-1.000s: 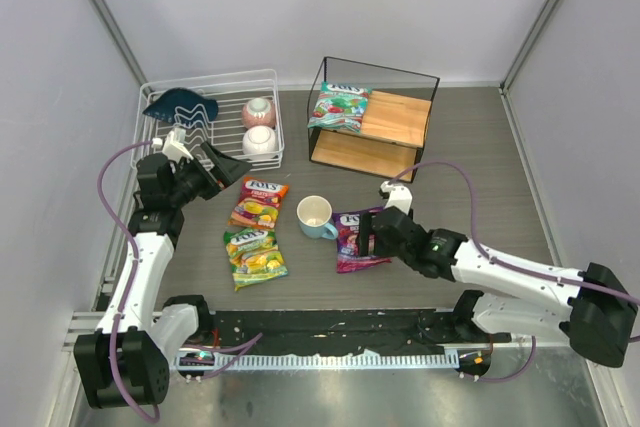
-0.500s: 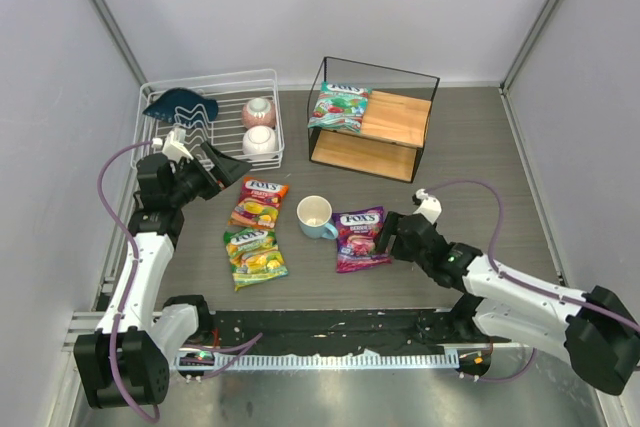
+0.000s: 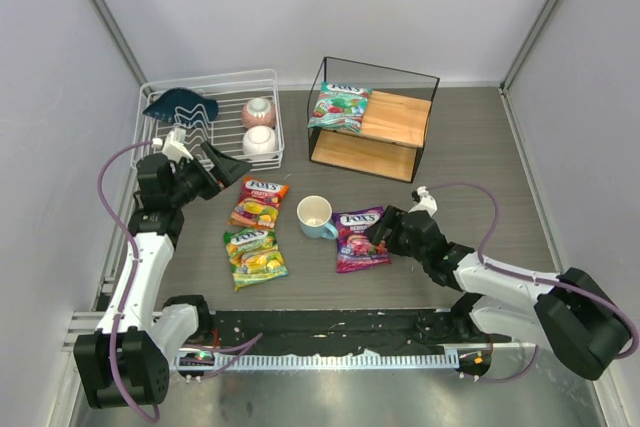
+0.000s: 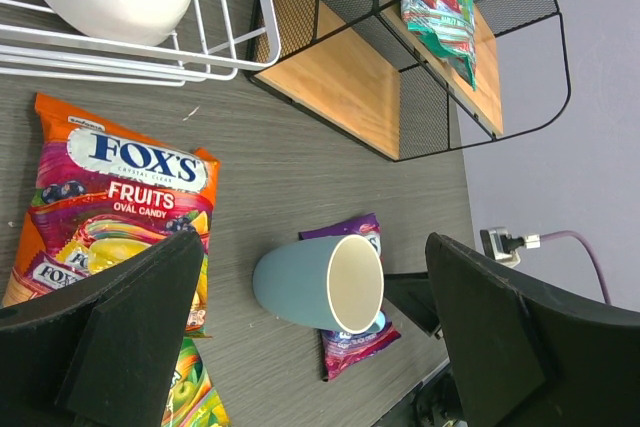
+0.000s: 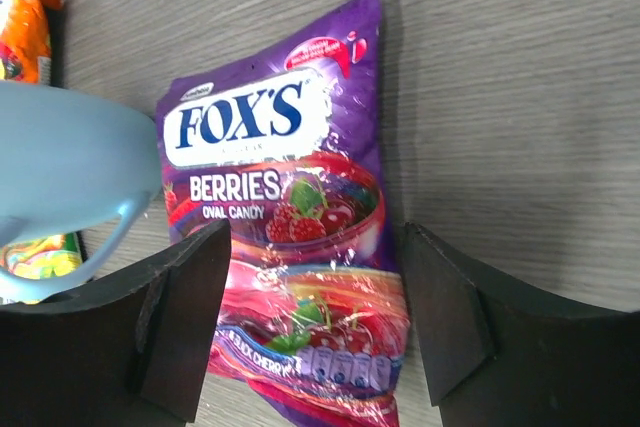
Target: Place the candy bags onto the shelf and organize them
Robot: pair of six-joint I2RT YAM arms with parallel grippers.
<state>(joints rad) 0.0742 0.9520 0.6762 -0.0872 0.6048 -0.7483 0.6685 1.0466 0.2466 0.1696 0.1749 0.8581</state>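
glossy purple bag (image 5: 285,247) (fox's berries) lies flat by the right claw (image 5: 315,322), gaping wide, empty.

Dark grey wood-grain tabletop (image 3: 480,157), enclosed by plain pale back wall (image 3: 320,7) and side walls (image 3: 45,97). Grey metal posts (image 3: 105,17) at both back corners. Brushed metal strip (image 3: 330,402) along near edge. Even, soft light.

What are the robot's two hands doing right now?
Left gripper: open, holding nothing.
Right gripper: open above the purple candy bag, not gripping it.
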